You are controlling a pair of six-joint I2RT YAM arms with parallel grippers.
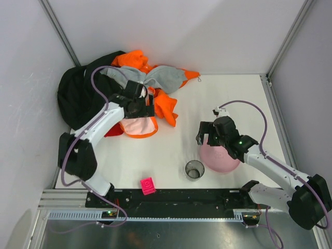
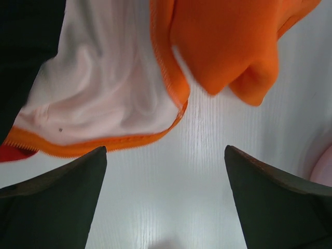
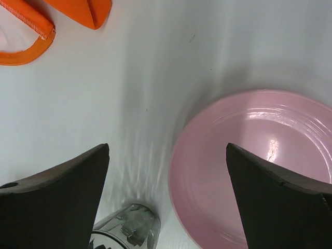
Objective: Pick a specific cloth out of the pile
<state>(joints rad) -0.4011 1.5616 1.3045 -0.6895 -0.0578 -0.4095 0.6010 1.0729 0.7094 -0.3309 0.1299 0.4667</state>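
Cloth (image 1: 114,130) — red — shows at the pile's (image 1: 85,91) near edge, ungrasped. Left fingers (image 2: 57,202) beside the pile, right fingers (image 3: 57,197) well apart from it, both wide open, empty — approach step; next, shift left fingers right and back, pinch.

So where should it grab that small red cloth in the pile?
Probably the exposed near edge of the red cloth, from above on the bare table side: the rest seems tucked under the black garment and the pale pink cloth.
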